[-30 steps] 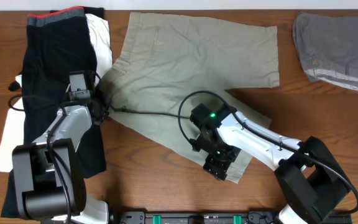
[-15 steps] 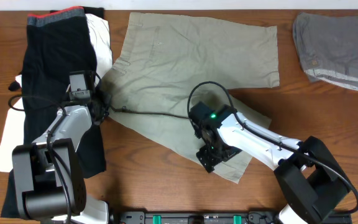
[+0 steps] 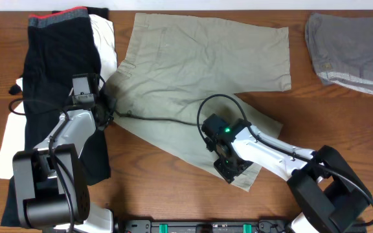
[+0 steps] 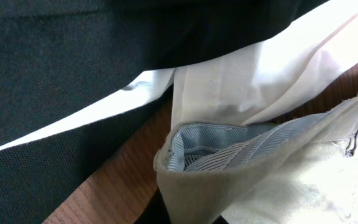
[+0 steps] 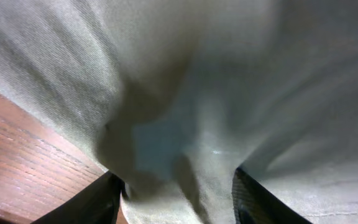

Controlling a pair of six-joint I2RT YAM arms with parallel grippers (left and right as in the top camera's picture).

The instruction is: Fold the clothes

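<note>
The light khaki shorts [image 3: 199, 65] lie spread on the wooden table, waistband to the left, one leg toward the back right and the other toward the front right. My left gripper [image 3: 107, 111] is at the waistband's left corner. In the left wrist view it [image 4: 185, 214] is shut on the waistband [image 4: 229, 162], whose striped lining shows. My right gripper [image 3: 232, 170] is over the hem of the near leg. In the right wrist view its fingers [image 5: 176, 199] stand apart with a bunched fold of the shorts [image 5: 197, 81] between them.
Black shorts with a red-and-grey waistband [image 3: 57, 77] lie at the left over a white garment [image 3: 105, 45]. A folded grey garment [image 3: 348, 52] lies at the back right. A dark fold line runs across the khaki shorts. Bare wood [image 3: 147, 181] shows in front.
My right gripper shifted up-left over the near leg, then back down toward the hem. The left arm and the shorts' outline have hardly moved.
</note>
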